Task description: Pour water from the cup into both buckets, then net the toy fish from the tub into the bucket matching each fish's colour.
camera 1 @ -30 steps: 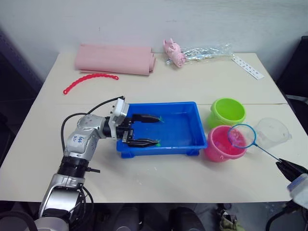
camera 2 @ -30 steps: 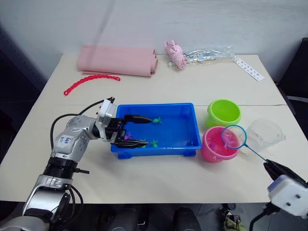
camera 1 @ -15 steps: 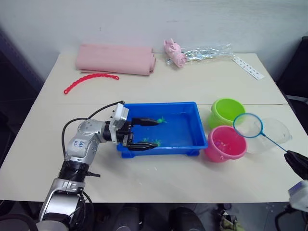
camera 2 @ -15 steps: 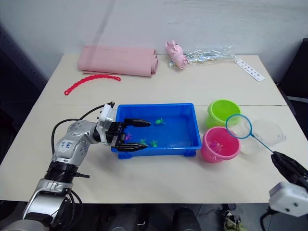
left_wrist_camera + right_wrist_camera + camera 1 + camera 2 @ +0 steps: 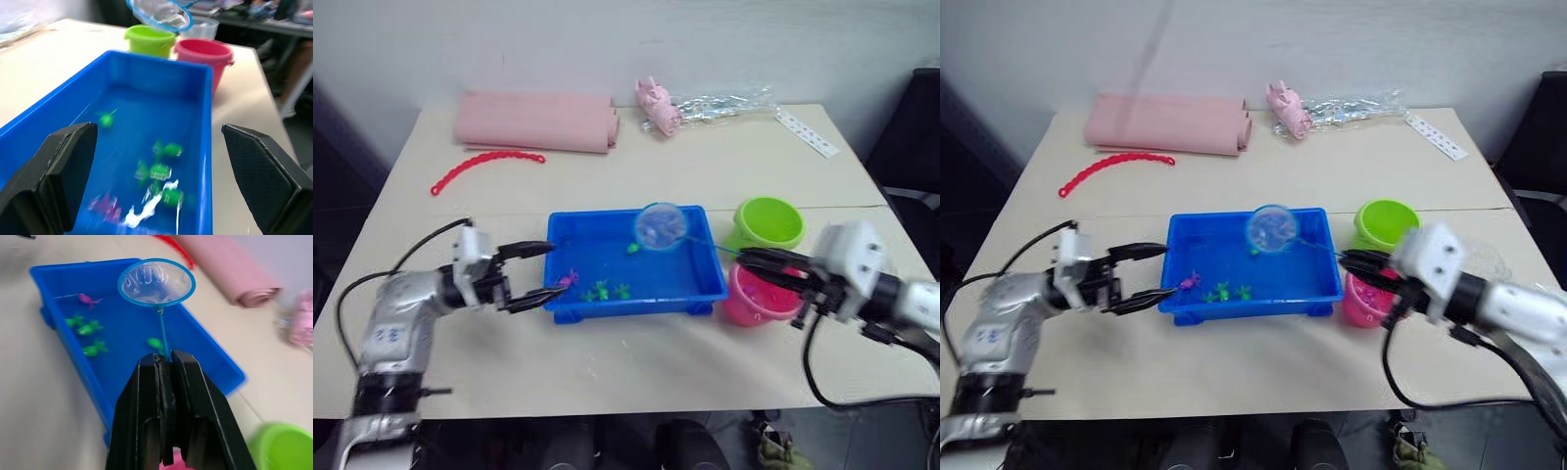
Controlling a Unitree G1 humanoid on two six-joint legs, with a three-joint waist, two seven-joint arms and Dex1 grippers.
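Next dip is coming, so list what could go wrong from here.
1. The right hand grips the net at the far end of its thin handle, so the hoop, now above the tub, may wobble and miss a fish.
2. Green fish lie close beside the pink fish; one scoop may catch both colours.
3. The open left hand sits at the tub's end and could nudge it.

Tub (image 5: 705, 284) at centre of tabletop (image 5: 607, 362); toy fish (image 5: 602, 291) in tub, most toward front-left, one nearer back wall; two buckets (image 5: 770, 222) just R of tub, one behind the other; cup (image 5: 204, 27) beyond buckets in L wrist view. Net (image 5: 661, 226) hoop over tub's back-R part, handle running R to right end effector (image 5: 759, 266) over front bucket. Left end effector (image 5: 536, 272) at tub's L end, one finger each side of corner. Rolled mat (image 5: 534, 121), bead chain (image 5: 486, 169), packet (image 5: 705, 105) w/ small toy, strip (image 5: 807, 133) along back.
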